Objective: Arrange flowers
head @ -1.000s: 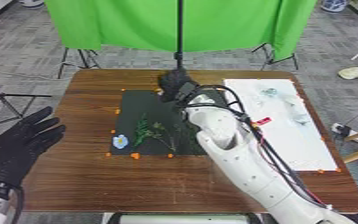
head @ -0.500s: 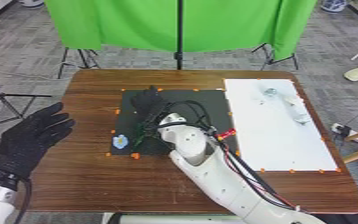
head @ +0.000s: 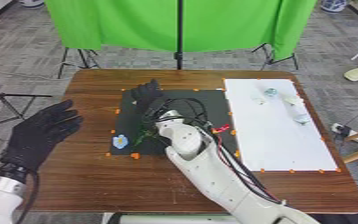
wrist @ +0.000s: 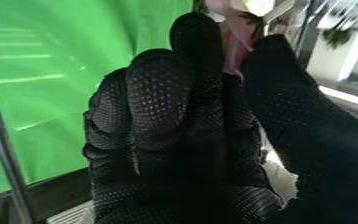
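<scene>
In the head view, my right hand (head: 146,92) is over the upper left part of the black mat (head: 213,102). A pink flower (wrist: 238,40) is between the thumb and a finger of my right hand (wrist: 160,95) in the right wrist view, pinched there. On the mat's lower left lie a blue flower (head: 120,141) and green sprigs (head: 143,136), partly behind the right arm. My left hand (head: 44,131) is held open at the table's left side. A clear glass vase (head: 295,109) lies on the white sheet (head: 282,145).
Orange markers (head: 135,156) surround the mat and sheet on the brown table (head: 95,185). A small pale bluish object (head: 270,92) is on the sheet. Behind the table, a green curtain (head: 131,25) hangs by a black pole (head: 179,57). The right arm crosses the mat's lower right.
My right hand has moved left across the mat, then slightly away from the robot. My left hand has shifted a little to the right.
</scene>
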### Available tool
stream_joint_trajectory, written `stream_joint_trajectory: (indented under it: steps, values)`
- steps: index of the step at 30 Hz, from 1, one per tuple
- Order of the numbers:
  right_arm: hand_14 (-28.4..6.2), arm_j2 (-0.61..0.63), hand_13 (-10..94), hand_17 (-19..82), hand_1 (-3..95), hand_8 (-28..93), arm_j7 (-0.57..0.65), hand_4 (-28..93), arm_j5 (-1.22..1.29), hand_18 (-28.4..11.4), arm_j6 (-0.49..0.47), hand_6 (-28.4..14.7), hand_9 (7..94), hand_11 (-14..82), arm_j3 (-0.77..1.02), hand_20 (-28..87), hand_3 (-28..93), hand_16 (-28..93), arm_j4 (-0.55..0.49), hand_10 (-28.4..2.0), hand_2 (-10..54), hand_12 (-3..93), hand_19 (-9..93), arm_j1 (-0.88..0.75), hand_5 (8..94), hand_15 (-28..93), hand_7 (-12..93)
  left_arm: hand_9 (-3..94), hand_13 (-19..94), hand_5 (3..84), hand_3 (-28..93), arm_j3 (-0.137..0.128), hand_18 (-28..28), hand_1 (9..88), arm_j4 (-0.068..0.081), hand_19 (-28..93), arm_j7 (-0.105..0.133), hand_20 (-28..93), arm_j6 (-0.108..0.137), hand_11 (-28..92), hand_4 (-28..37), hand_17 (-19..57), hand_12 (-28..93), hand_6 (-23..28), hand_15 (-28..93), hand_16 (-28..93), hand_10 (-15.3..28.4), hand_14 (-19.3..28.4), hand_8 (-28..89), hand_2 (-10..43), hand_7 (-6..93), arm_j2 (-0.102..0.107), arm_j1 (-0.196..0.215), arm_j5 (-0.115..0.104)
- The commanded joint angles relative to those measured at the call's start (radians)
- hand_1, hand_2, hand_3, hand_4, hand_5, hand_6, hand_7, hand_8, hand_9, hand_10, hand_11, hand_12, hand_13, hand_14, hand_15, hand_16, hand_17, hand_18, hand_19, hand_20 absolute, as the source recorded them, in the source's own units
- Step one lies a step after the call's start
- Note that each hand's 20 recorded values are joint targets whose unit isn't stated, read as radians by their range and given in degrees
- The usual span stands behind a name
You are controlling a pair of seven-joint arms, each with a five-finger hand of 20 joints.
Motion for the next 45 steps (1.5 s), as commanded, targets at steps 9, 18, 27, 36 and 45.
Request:
stream_joint_trajectory:
  steps: [9, 18, 27, 36, 45]
  values:
    - [-5.1, 0.004, 63, 27, 36.0, -22, 0.088, -28, -0.124, -16.6, -0.162, 1.5, 63.1, 34.2, -0.021, 40, 83, 22, -0.061, -5.1, -6.6, 32.0, 79, 0.03, 55.7, 70, 37, 34.7, 29, 40.5, 73, -0.003, 21.4, 25.0, 0.006, 48, -0.011, 6, -0.007, 28, -28.2, -6.8, 14, 2.2, 38, -1, 12.4, 14.9, -10, -3.9, 21.2, 0.006, -0.001, 0.002]
    - [-5.4, 0.013, 63, 27, 30.2, -22, 0.151, -28, 0.095, -16.9, -0.145, 0.8, 60.5, 40.0, 0.015, 41, 87, 22, -0.165, -7.1, -4.6, 25.8, 79, 0.069, 55.2, 71, 36, 32.4, 27, 38.4, 72, -0.013, 21.8, 25.0, -0.01, 48, 0.017, 5, -0.005, 29, -26.1, -7.1, 13, 2.4, 36, -1, 12.3, 15.1, -10, -3.4, 20.9, -0.025, 0.039, 0.003]
    - [-9.2, 0.265, 44, 20, 21.6, -19, 0.15, -28, 0.388, -18.3, -0.322, -3.5, 43.2, 38.7, 0.163, 40, 87, 17, -0.471, -12.3, -2.4, 21.8, 75, -0.018, 40.6, 69, 32, 32.3, 27, 38.0, 71, -0.039, 22.3, 25.7, -0.033, 48, 0.037, 5, 0.003, 28, -25.5, -7.4, 12, 2.7, 36, -2, 13.1, 16.0, -10, -2.5, 20.2, -0.081, 0.107, 0.002]
    - [-10.1, 0.616, 27, 11, 20.3, -17, 0.185, -28, 0.39, -19.3, -0.399, -4.2, 30.3, 27.8, 0.405, 29, 88, 14, -0.624, -13.1, -5.6, 22.0, 59, -0.276, 30.1, 41, 29, 32.4, 27, 38.1, 71, -0.071, 22.4, 25.5, -0.048, 49, 0.041, 5, 0.007, 28, -25.2, -7.5, 13, 2.9, 37, -2, 13.2, 16.3, -10, -2.6, 20.1, -0.108, 0.141, 0.006]
    - [-8.9, 0.745, 34, 13, 24.0, -19, 0.376, -28, 0.335, -19.2, -0.295, -4.1, 36.3, 31.1, 0.588, 27, 89, 17, -0.664, -12.0, -9.3, 21.2, 60, -0.559, 33.0, 40, 31, 32.4, 27, 38.1, 70, -0.073, 22.4, 25.7, -0.048, 49, 0.032, 5, -0.003, 28, -25.2, -7.5, 13, 2.9, 36, -2, 13.3, 16.3, -10, -2.6, 20.1, -0.111, 0.144, 0.006]
